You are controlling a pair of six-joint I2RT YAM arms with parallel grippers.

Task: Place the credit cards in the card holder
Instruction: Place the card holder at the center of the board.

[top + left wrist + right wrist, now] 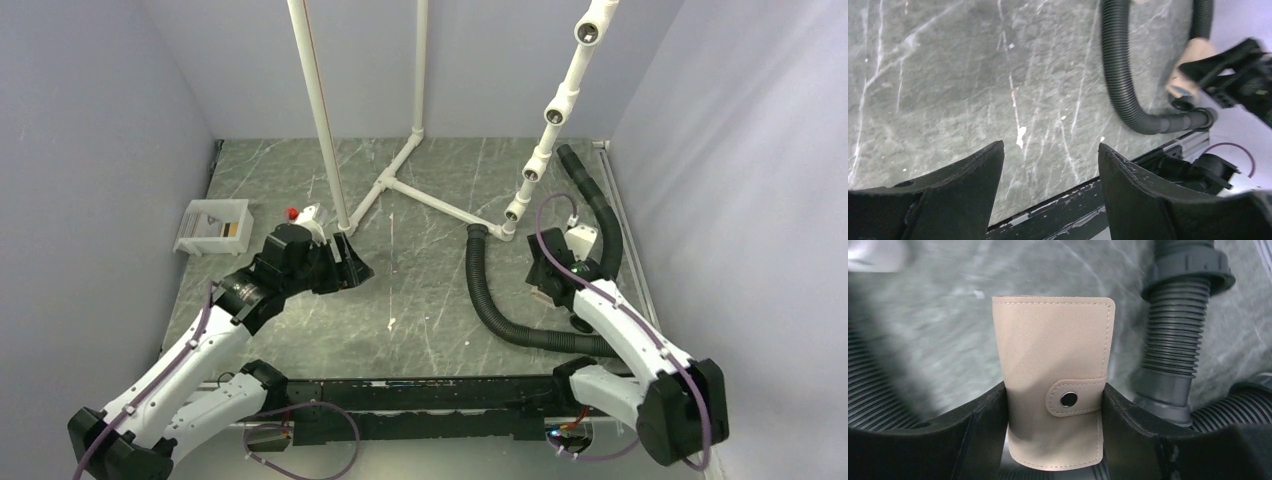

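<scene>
Gripping card holder [1053, 350], snap tab [1068, 399] fastened, in my right jaws, centre frame; left jaws released, empty, above marbled desk [948, 75].

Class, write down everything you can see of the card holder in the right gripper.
The card holder is a flat tan wallet, leather-like, with stitched edges and rounded corners. It is folded shut, its tab fastened by a metal snap. It stands upright between the fingers of the right gripper, which pinch its lower sides; the upper half sticks out. It seems lifted off the table, beside a black ribbed hose.
</scene>
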